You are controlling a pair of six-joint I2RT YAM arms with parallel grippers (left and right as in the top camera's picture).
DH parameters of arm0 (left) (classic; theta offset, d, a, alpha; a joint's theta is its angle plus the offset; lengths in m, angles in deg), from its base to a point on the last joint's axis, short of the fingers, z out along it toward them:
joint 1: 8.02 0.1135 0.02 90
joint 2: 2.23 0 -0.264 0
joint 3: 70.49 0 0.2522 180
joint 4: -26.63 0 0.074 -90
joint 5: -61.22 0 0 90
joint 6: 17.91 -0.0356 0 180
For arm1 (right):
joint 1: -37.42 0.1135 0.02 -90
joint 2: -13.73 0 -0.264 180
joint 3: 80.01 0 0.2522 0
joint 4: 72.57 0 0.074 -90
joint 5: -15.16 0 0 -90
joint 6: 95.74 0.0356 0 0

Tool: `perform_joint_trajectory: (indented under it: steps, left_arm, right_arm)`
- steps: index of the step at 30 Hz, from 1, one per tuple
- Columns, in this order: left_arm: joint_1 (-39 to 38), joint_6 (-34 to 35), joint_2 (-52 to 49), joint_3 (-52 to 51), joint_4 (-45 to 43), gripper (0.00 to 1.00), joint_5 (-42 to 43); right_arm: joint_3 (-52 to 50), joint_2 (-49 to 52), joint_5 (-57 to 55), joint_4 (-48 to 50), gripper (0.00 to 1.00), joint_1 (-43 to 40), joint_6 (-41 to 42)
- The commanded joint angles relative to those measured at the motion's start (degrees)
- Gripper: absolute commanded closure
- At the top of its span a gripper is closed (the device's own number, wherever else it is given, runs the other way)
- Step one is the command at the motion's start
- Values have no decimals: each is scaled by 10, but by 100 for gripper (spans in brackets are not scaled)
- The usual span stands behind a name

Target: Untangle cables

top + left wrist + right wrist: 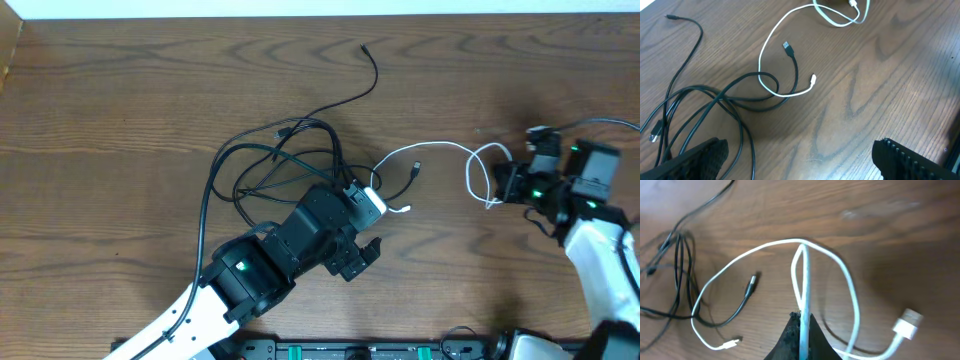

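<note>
Judging by how the cords lie, the untangling is partly done; the white cable [440, 150] stretches right, clamped in the closed right pincer [801, 325], but its left end crosses a loop of the black cables [270, 160], heaped in a tangle left of centre; the left pincer [368, 228] hangs beside that heap, spread wide, empty; the surface [120, 80] is brown wood; little of the room shows.
</note>
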Motion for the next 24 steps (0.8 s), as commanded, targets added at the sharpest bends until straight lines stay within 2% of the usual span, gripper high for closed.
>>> perform_joint_trajectory:
  steps: [1, 4, 7, 8, 10, 17, 24]
  left_arm:
    - [-1, -1, 1, 12, 2, 4, 7]
    - [-1, -1, 1, 12, 2, 4, 7]
    - [-1, -1, 1, 12, 2, 4, 7]
    - [-1, -1, 1, 12, 2, 4, 7]
    - [-1, -1, 1, 12, 2, 4, 7]
    - [-1, -1, 1, 12, 2, 4, 7]
    - [-1, -1, 1, 12, 2, 4, 7]
  right_arm:
    - [1, 44, 7, 13, 98, 40, -35]
    - [1, 84, 5, 27, 89, 70, -40]
    - [1, 123, 2, 40, 64, 97, -40]
    - [1, 145, -9, 49, 52, 112, -40]
    - [1, 161, -17, 58, 43, 124, -39]
    - [1, 185, -20, 91, 34, 160, -23]
    - [1, 185, -52, 99, 34, 197, -21]
